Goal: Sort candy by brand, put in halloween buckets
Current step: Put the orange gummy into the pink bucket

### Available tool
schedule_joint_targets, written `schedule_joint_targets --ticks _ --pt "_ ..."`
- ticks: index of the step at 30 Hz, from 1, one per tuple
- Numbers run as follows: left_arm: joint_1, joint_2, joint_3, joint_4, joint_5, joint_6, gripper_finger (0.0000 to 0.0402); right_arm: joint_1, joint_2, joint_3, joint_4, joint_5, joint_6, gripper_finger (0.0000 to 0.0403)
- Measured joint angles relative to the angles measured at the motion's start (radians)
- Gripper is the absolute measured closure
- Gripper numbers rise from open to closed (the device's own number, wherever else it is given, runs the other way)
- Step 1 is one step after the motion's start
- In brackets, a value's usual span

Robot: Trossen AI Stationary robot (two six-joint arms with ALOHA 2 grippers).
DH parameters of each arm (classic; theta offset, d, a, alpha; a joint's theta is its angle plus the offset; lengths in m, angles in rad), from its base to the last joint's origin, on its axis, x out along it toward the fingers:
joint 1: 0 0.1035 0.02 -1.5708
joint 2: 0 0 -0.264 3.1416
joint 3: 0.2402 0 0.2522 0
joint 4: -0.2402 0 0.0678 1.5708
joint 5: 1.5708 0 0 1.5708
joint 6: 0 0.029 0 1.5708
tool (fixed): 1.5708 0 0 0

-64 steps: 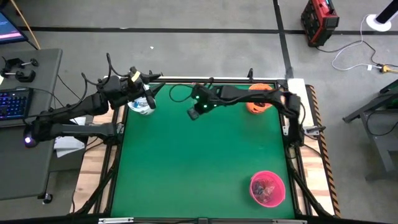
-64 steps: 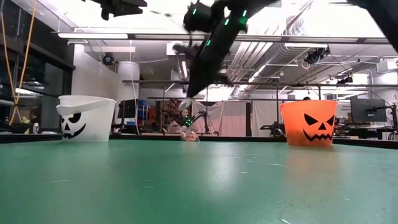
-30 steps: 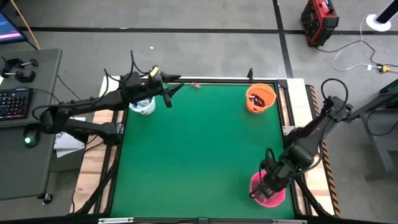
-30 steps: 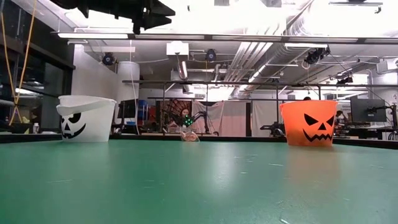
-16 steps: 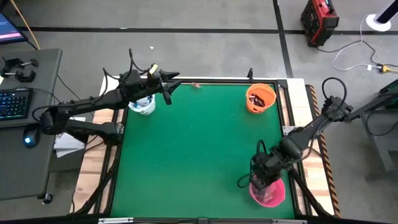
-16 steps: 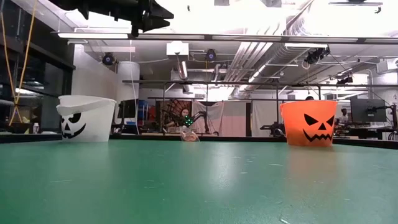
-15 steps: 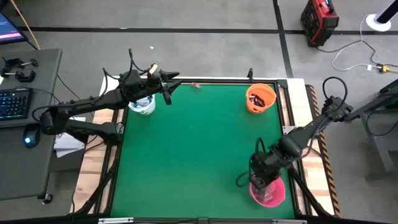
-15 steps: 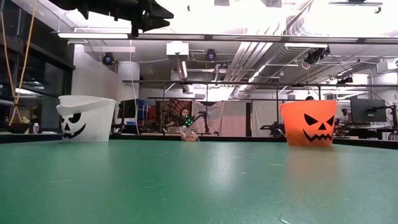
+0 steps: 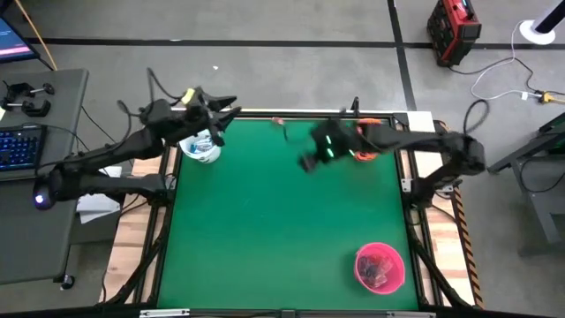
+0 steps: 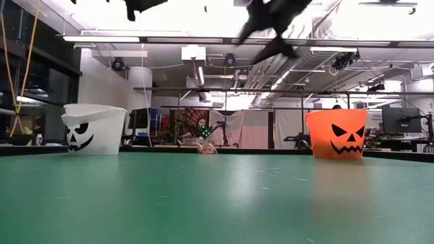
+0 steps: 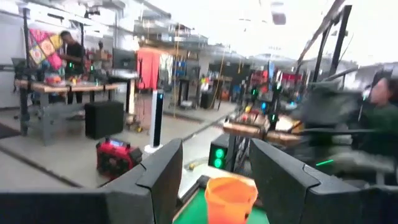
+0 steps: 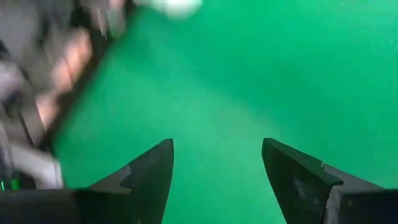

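right gripper (image 9: pixel 306 164) hovering open, empty, near orange bucket (image 9: pixel 366 148) | left gripper (image 9: pixel 222 124) hanging open beside white bucket (image 9: pixel 201 148)

Right tool (image 9: pixel 308 164): motion-smeared above the bench (image 9: pixel 265 230), just beside the orange bucket (image 9: pixel 366 152); its arm covers most of that bucket's rim and contents. Low view cuts both arms off at the top edge.

Left tool (image 9: pixel 222 124): over the white bucket (image 9: pixel 201 150), hiding part of its rim.

Candy (image 9: pixel 378 268) in the pink bucket (image 9: pixel 380 267): too small to tell wrappers apart.

One small piece (image 9: pixel 278 121) at the bench's far edge, between the white and orange buckets: wrapper unreadable.

Right wrist view: streaked; pale blob beyond the fingers (image 12: pixel 149 177), not identifiable.
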Motion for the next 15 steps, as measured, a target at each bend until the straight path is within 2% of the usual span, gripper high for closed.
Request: schedule_joint_targets --ticks 3,7,11,15 --pt "0.0 -0.045 0.001 0.0 0.0 -0.005 0.0227 -0.138 0.094 0.0 0.254 0.0 0.002 0.0164" --pt "0.0 -0.08 0.0 -0.004 0.0 -0.02 0.0227 -0.269 0.233 0.01 0.498 -0.006 0.068 0.0164" --pt "0.0 -0.084 0.001 -0.027 0.0 -0.031 0.0227 -0.333 0.394 0.107 0.521 -0.01 0.054 0.0164" --pt "0.0 -0.081 0.001 -0.07 -0.001 -0.032 0.0227 -0.363 0.56 0.279 0.431 -0.012 -0.034 0.0164"
